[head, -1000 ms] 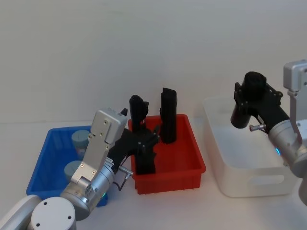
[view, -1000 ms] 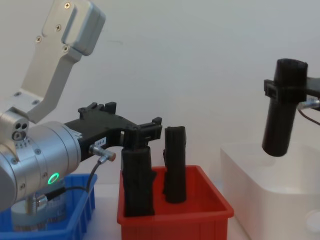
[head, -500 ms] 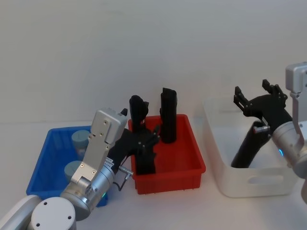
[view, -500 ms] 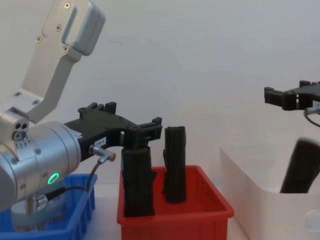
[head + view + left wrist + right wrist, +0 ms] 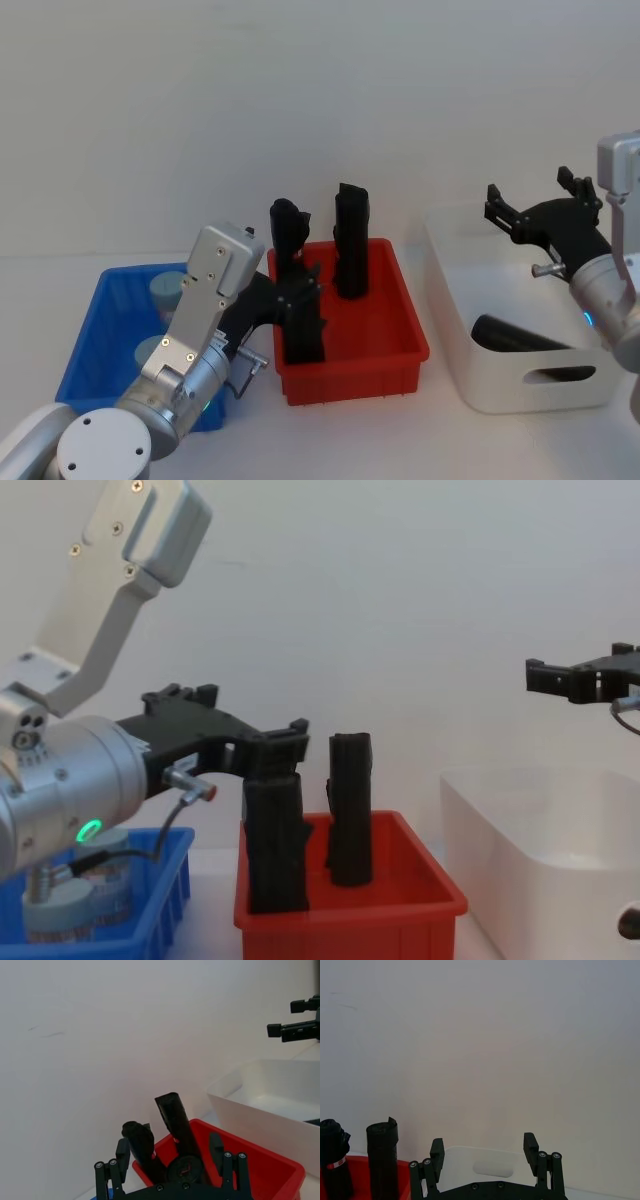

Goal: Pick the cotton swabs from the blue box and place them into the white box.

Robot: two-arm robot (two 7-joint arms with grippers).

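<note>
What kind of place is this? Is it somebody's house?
Probably a robot test lab, not a house. A white table holds a row of bins: the blue box, a red bin, the white box. The left gripper is at the red bin, the right gripper over the white box.

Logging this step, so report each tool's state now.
Left tool: open, straddling the front black roll in the red bin.
Right tool: open, empty, above the white box.
</note>
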